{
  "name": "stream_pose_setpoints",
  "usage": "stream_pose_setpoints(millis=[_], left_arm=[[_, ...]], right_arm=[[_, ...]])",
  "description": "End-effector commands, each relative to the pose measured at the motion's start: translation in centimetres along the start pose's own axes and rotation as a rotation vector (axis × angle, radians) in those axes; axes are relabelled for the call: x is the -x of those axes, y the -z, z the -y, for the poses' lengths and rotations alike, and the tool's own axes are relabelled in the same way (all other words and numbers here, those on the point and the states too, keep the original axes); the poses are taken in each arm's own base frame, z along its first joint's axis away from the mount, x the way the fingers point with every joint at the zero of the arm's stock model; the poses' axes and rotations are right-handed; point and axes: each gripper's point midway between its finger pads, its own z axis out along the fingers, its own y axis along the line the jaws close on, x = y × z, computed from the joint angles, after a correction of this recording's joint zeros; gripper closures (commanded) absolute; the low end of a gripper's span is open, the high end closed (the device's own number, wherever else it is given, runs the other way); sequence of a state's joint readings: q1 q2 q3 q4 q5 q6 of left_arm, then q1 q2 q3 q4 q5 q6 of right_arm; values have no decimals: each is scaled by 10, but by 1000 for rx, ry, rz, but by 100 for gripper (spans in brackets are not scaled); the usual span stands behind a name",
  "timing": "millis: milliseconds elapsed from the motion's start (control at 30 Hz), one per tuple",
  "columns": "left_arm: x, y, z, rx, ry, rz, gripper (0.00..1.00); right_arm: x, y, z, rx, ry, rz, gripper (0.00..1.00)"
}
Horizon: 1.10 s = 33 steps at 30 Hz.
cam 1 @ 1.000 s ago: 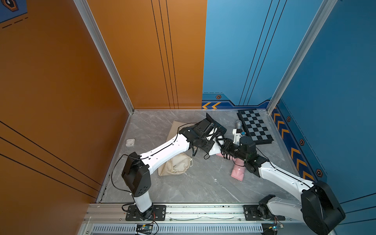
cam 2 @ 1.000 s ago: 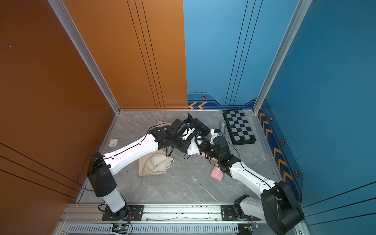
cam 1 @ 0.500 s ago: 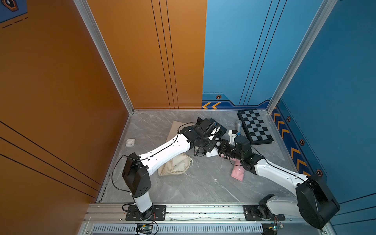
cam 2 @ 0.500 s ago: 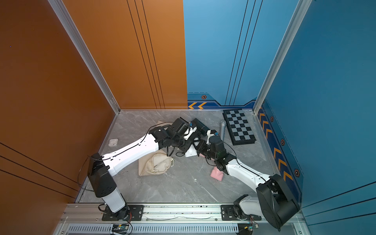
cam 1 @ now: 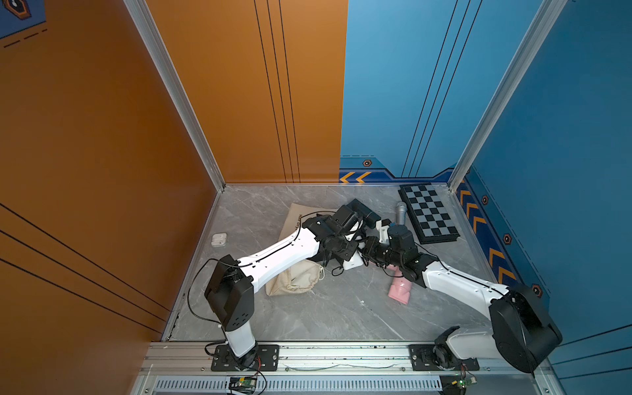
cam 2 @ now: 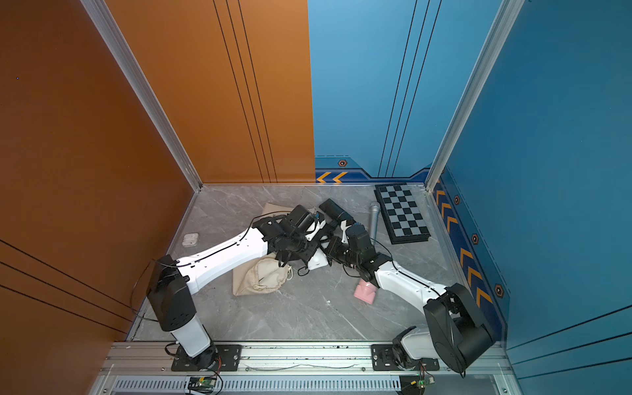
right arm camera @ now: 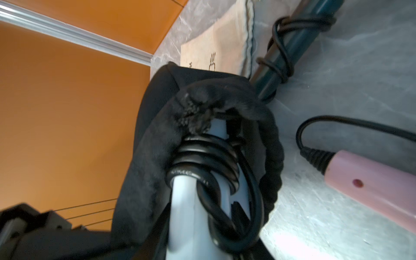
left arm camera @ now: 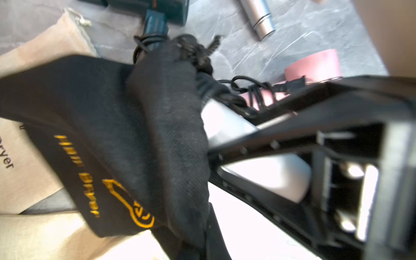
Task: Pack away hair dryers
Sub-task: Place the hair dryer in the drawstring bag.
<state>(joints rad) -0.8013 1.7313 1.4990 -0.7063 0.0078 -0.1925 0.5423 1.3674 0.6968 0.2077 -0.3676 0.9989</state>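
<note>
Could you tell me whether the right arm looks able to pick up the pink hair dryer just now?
Probably not yet: the right gripper has its jaws closed on the white hair dryer, its handle in the mouth of the black bag, and the pink hair dryer lies partly hidden beneath that arm.

Left wrist view: blurred in places. The black bag [left arm camera: 108,117] carries gold print that reads 'Hair Dryer'. The left gripper [left arm camera: 198,245] is cut off at the edge, fingertips buried in that cloth. The right gripper [left arm camera: 216,167] has its tips behind it too. The white dryer [left arm camera: 270,177] is partly inside the bag; how far, you cannot tell. The microphone [left arm camera: 258,18] is cropped.

Right wrist view: the black dryer [right arm camera: 290,47] and pink dryer [right arm camera: 371,182] run out of view.

In both top views the right arm [cam 1: 455,278] covers the pink dryer's handle and the left arm [cam 1: 280,253] half covers the full beige bag [cam 1: 295,282]. Where they meet, bag and grips are hidden. A white item [cam 1: 219,239] near the left edge of the desk [cam 1: 325,318] is too small to identify.
</note>
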Motion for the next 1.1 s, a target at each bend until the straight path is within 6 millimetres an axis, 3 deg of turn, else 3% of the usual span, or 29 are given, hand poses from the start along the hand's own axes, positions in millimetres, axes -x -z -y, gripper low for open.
stream_pose_setpoints(millis=[0,233,400,700,1067], left_arm=[[14,18,-15,26,43,71,100],[24,18,-22,21,69,104,100],[29,18,-12,-12,63,110,100],[8,12,7,-56,47,61,100],[-17,2,12,-62,69,2,100]], right_arm=[[-15,1,-13,56,71,-41,63],[-43,-11,-10,63,111,-139,64],[-43,-18,-8,64,105,-148,63],[-11,-22,-19,158,5,-65,63],[13,-29,-4,149,-74,89,63]])
